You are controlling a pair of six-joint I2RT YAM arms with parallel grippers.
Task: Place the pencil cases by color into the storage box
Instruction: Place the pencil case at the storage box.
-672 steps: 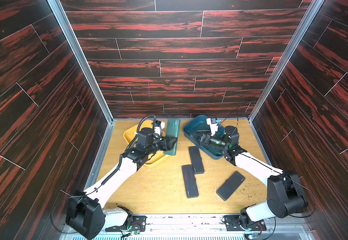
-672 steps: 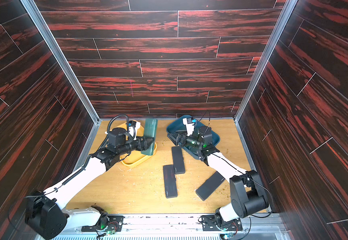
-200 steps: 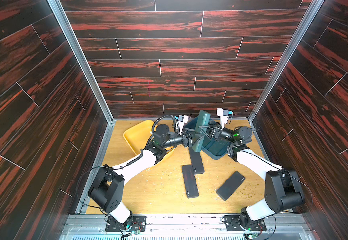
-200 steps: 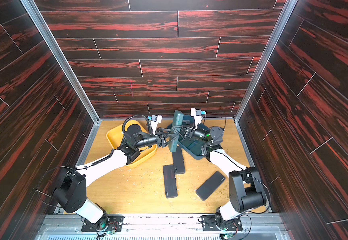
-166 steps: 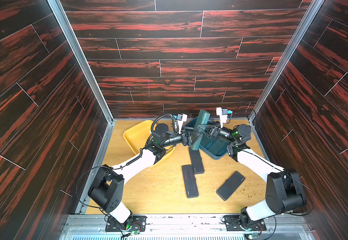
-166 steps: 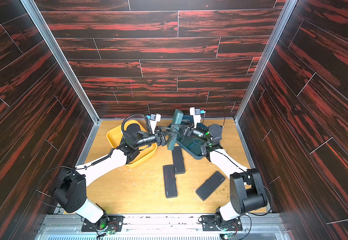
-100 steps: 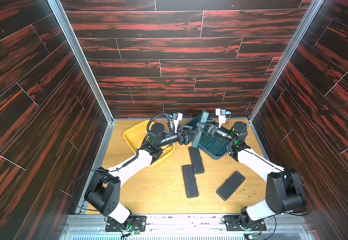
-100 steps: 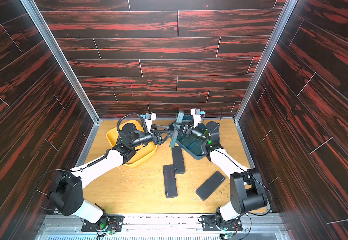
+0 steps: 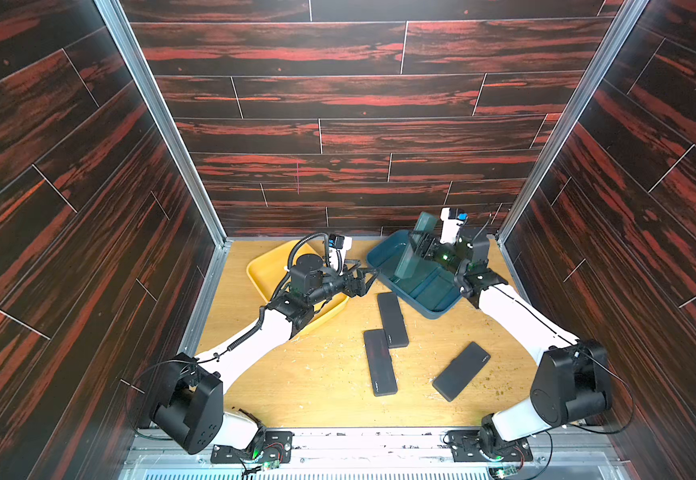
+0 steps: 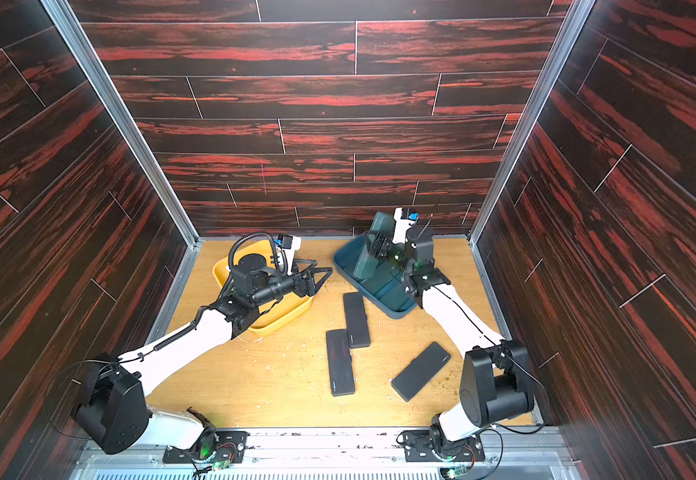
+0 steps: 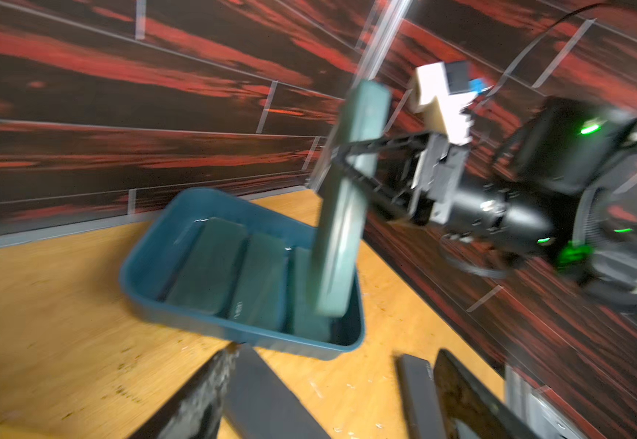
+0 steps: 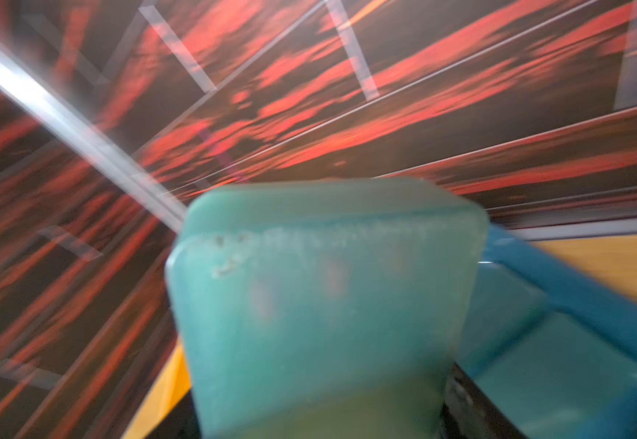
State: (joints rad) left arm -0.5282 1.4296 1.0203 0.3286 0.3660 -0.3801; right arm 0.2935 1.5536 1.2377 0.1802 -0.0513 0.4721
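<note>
While three green cases (image 11: 260,281) already lie flat in the blue tray (image 9: 432,314), the right pincer (image 9: 418,248) pinches a fourth green case (image 9: 405,267) near its middle. The case stands almost upright, its lower end hanging below the jaws over that tray. I judge the green part nearly done. Three black cases (image 9: 379,361) wait on the table (image 9: 296,386), the nearest just beyond the left pincer (image 9: 368,277), which is spread and empty.

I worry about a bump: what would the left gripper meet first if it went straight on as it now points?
Probably the near wall of the teal tray, close ahead of the left gripper. The green case held by the right gripper hangs beyond it. Depth is hard to judge.
</note>
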